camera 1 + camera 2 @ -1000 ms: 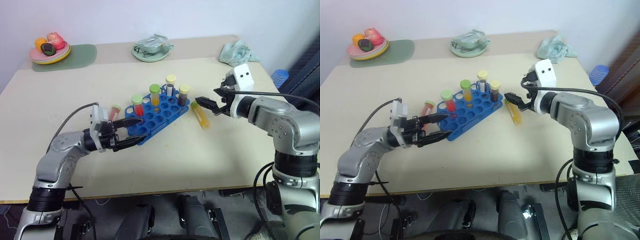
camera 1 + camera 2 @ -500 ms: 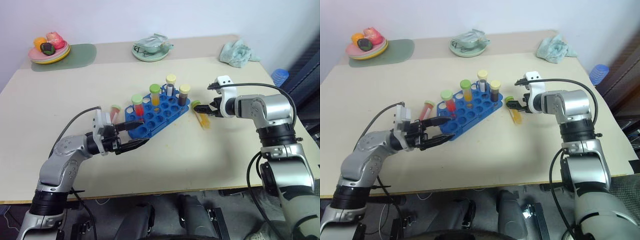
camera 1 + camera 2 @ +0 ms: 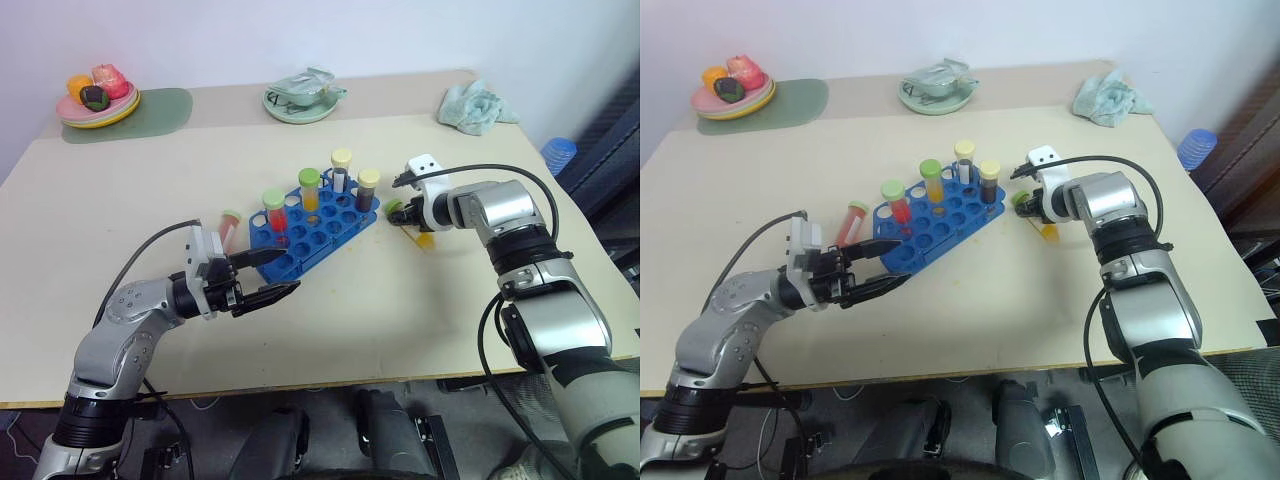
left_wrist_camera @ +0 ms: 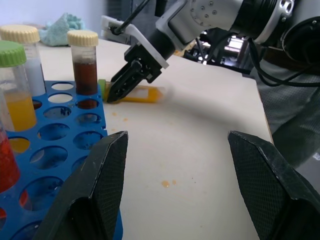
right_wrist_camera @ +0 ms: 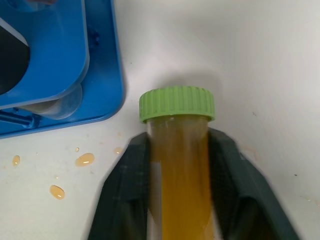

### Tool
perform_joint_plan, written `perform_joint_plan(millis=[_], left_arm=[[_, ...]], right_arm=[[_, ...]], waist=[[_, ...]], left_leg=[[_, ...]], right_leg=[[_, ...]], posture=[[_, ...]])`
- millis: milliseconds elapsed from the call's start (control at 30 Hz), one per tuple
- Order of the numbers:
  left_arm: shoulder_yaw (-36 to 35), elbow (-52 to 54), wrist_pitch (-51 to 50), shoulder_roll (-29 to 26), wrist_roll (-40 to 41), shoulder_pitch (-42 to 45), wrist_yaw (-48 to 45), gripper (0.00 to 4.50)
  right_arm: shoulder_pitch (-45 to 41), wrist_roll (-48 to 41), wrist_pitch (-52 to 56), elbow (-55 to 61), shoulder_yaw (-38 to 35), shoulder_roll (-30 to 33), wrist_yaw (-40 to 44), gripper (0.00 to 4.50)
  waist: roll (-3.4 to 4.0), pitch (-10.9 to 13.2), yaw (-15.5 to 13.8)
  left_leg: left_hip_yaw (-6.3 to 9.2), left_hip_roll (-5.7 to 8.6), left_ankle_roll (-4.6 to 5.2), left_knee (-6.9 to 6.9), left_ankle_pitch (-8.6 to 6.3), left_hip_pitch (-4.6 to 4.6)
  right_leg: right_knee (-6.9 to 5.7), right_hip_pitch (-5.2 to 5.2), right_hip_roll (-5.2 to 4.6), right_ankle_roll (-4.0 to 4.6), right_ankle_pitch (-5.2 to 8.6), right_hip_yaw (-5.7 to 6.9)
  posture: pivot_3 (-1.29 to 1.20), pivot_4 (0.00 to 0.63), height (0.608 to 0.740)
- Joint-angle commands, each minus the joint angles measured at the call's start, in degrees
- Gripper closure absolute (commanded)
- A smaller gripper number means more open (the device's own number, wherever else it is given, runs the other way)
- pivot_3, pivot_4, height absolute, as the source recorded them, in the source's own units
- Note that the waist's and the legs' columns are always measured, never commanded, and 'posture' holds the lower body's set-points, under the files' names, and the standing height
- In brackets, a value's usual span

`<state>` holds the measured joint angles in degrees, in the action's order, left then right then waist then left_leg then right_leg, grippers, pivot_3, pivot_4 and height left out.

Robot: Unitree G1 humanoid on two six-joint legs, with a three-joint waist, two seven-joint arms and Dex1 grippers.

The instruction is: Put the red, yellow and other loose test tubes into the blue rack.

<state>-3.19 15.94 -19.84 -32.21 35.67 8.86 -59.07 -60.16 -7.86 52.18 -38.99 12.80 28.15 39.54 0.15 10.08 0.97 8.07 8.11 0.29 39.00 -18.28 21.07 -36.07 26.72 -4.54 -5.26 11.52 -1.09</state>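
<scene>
Judging from the present layout, the task is partly complete. Four capped tubes are seen standing upright in the blue rack (image 3: 310, 228): a red-filled one, an orange-filled one, a pale one and a dark brown one.

Two tubes remain loose. The yellow tube (image 5: 180, 165), fitted with a green cap, is found lying on the table (image 3: 420, 330) just beside the rack's right end. The right gripper (image 3: 402, 213) is closed on it just below the cap, one finger pressed to each side; the tube has not yet been raised. The red tube (image 3: 230, 226) is found lying on the table just beside the rack's left end.

The left gripper (image 3: 268, 275) is held with its jaws apart near the rack's front left corner, and nothing is gripped.

Small yellow droplets (image 5: 70, 172) are noted on the table beside the rack.

No brand, label or legible writing is discernible on any item.
</scene>
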Motion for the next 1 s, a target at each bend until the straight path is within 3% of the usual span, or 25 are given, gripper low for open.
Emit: perform_joint_plan(millis=[33, 200, 267, 367, 400, 500, 600, 767, 1000], left_arm=[[-1.31, 1.30, -0.16, -0.53, 1.11, 0.02, 0.01, 1.24], [-1.68, 0.80, -0.08, -0.90, 1.22, 0.05, -0.37, 1.24], [-1.68, 0.34, 0.03, -0.98, 1.10, 0.10, -0.64, 1.24], [-1.63, -0.18, 0.11, -1.03, 1.03, 0.22, -1.05, 1.24], [-1.59, -0.40, 0.10, -1.05, 1.03, 0.35, -1.18, 1.24], [-1.61, -1.90, 0.04, -1.39, 1.02, 0.84, -2.03, 1.24], [-1.89, -3.36, -0.02, -1.85, 1.00, 1.32, -2.90, 1.24], [-2.44, -4.16, -0.58, -2.17, 1.53, 2.17, -3.26, 1.24], [-3.82, -2.82, -1.72, -2.57, 2.25, 1.47, -2.30, 1.24]], right_arm=[[2.21, 0.11, 1.63, 8.00, 0.88, 2.23, 3.92, 3.65], [14.67, -5.18, 3.13, 36.25, 0.64, 12.95, 14.26, 3.65], [22.27, -10.52, 2.09, 48.25, -2.74, 16.82, 18.98, 3.65], [28.66, -14.51, 1.36, 57.81, -6.39, 18.69, 20.15, 3.65], [29.97, -16.51, 1.52, 59.74, -8.31, 17.37, 19.44, 3.65], [32.37, -22.42, -9.92, 61.21, -16.49, 2.27, 11.91, 3.65], [31.21, -22.15, -21.63, 56.57, -18.81, -11.39, 4.88, 3.65], [28.97, -19.05, -35.93, 46.78, -17.62, -20.80, 1.40, 3.65], [26.99, -17.21, -50.67, 32.65, -16.84, -27.59, 1.95, 3.65]], waist=[[0.00, 0.00, -0.13], [-0.01, 0.01, -1.16], [-0.01, 0.01, -1.49], [-0.02, 0.01, -1.43], [-0.02, 0.01, -1.34], [-0.12, 0.00, -0.95], [-0.12, -0.01, -0.44], [-0.16, -0.03, -0.40], [-0.14, -0.02, 0.14]], left_leg=[[0.01, 0.00, 0.00, 0.00, 0.00, 0.00], [0.08, 0.04, 0.05, 0.07, -0.03, 0.37], [0.03, 0.04, 0.07, 0.07, -0.05, 0.38], [-0.02, 0.02, 0.07, 0.06, -0.05, 0.33], [-0.02, 0.02, 0.06, 0.08, -0.05, 0.30], [-0.06, -0.06, 0.04, 0.08, -0.04, 0.07], [-0.09, -0.11, -0.02, 0.03, -0.01, -0.06], [-0.09, -0.03, 0.03, 0.04, -0.03, -0.07], [-0.10, -0.05, 0.00, 0.01, -0.01, -0.10]], right_leg=[[0.00, 0.00, 0.00, 0.00, 0.00, 0.00], [0.04, 0.26, -0.04, -0.02, -0.01, 0.05], [0.06, 0.28, -0.04, -0.04, -0.01, 0.04], [0.07, 0.25, -0.03, -0.07, -0.03, 0.02], [0.06, 0.22, -0.03, -0.09, -0.04, 0.02], [0.08, 0.00, 0.03, -0.11, -0.09, -0.01], [0.04, -0.06, 0.08, -0.10, -0.11, -0.04], [0.05, -0.05, 0.06, -0.09, -0.11, -0.03], [0.00, -0.01, 0.09, -0.08, -0.11, -0.04]], posture=[[0.00, 0.150, 0.740], [0.00, 0.150, 0.740], [0.00, 0.150, 0.740], [0.00, 0.150, 0.740], [0.00, 0.150, 0.740], [0.00, 0.150, 0.740], [0.00, 0.150, 0.740], [0.00, 0.150, 0.740], [0.00, 0.150, 0.740]])
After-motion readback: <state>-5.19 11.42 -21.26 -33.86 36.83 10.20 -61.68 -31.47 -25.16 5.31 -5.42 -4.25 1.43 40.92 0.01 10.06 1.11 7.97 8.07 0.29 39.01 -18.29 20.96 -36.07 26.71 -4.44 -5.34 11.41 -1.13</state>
